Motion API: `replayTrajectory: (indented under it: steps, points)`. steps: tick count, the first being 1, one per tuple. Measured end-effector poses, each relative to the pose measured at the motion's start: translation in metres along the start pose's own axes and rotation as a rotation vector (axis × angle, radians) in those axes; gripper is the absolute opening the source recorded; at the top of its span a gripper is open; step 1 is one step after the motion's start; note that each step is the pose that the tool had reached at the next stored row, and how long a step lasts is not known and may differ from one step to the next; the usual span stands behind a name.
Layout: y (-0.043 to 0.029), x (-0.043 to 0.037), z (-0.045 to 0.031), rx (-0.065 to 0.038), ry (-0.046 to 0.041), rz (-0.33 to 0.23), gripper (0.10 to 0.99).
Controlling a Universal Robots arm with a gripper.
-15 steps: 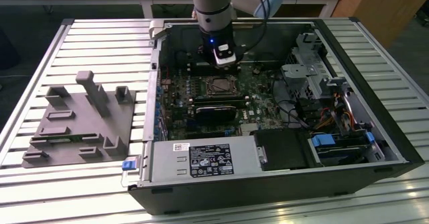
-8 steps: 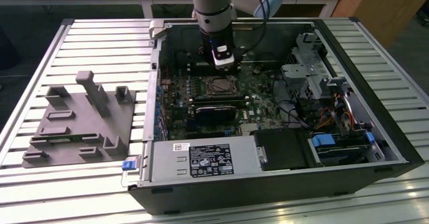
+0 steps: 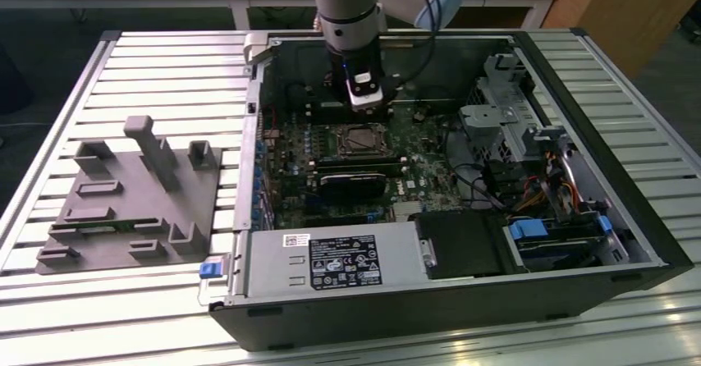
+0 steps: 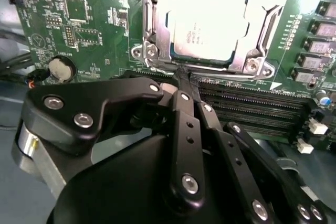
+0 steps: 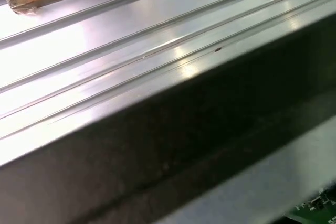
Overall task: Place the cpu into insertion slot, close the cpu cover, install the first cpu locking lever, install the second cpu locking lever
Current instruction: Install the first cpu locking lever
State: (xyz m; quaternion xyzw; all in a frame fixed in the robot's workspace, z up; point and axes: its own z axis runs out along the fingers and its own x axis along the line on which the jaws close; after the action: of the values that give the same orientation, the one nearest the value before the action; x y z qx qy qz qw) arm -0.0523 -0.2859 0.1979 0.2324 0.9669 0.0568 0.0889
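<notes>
I see the cpu (image 4: 209,22) seated in the insertion slot (image 3: 362,140), near the middle of the motherboard (image 4: 79,19) inside the open computer case (image 3: 613,218) on the slatted tabletop (image 3: 131,70). The cpu cover (image 4: 252,30) looks folded down around it. My tool (image 4: 185,77) has its fingers pinched together with nothing between them, the tips at the slot's edge beside the memory slots (image 4: 252,103). For a locking lever, I judge a slow, steady push best, keeping the tips off the chip.
</notes>
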Motion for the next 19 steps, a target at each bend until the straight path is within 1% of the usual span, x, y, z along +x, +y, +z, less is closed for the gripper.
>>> replayTrajectory:
  steps: [8, 16, 17, 19]
  points:
    - [0.0023, -0.0022, -0.0147, 0.000, 0.0000, 0.000, 0.106]
    - [0.0024, -0.0024, -0.0158, 0.001, -0.0001, 0.000, 0.106]
    - [0.0019, -0.0026, -0.0158, 0.003, -0.0002, -0.001, 0.106]
    - [0.0006, -0.0033, -0.0158, 0.011, -0.0010, -0.002, 0.106]
